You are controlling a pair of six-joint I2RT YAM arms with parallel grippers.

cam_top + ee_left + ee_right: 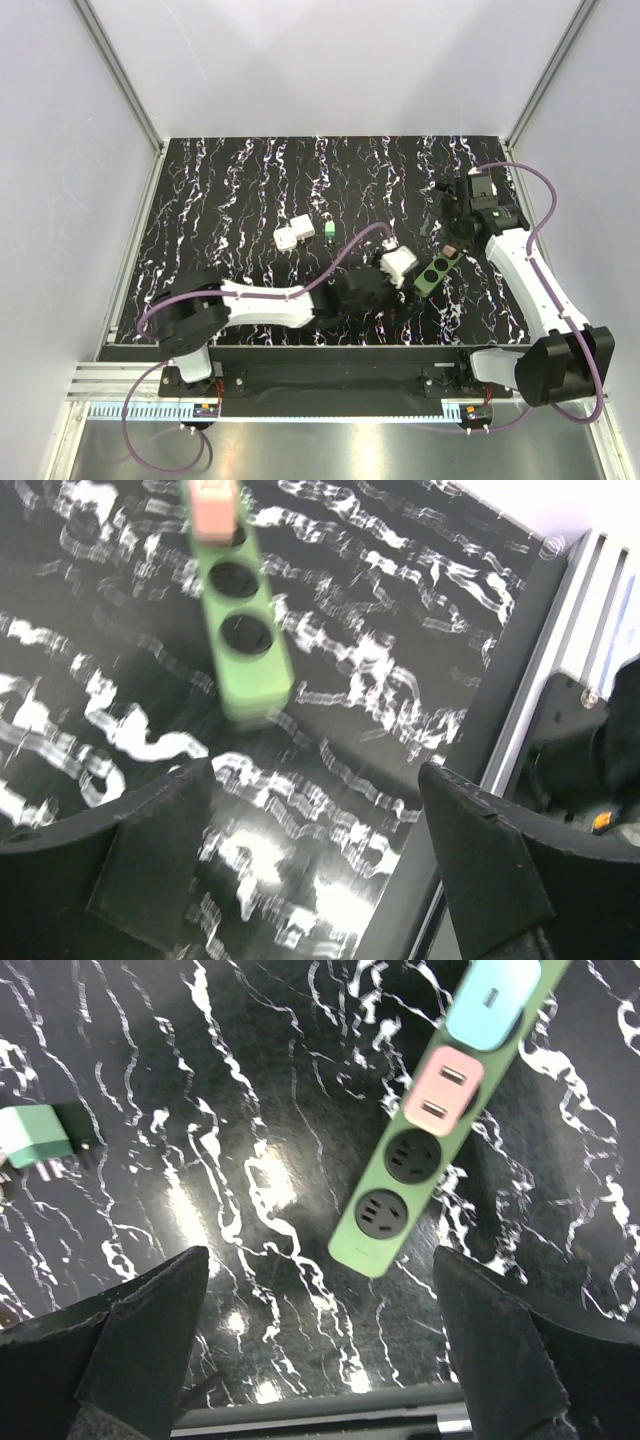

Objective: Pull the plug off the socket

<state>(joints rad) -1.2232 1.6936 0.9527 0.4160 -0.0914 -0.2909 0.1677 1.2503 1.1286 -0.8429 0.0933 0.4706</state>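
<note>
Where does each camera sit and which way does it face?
Top external: above and behind the bases, looking down at the black marbled table; both arms show.
Left wrist: low, facing the long dark-green plastic power strip's end; open left gripper shows.
Right wrist: above that strip, looking down; open right gripper shows.
Shared: both wrists see the square pink plug.
</note>
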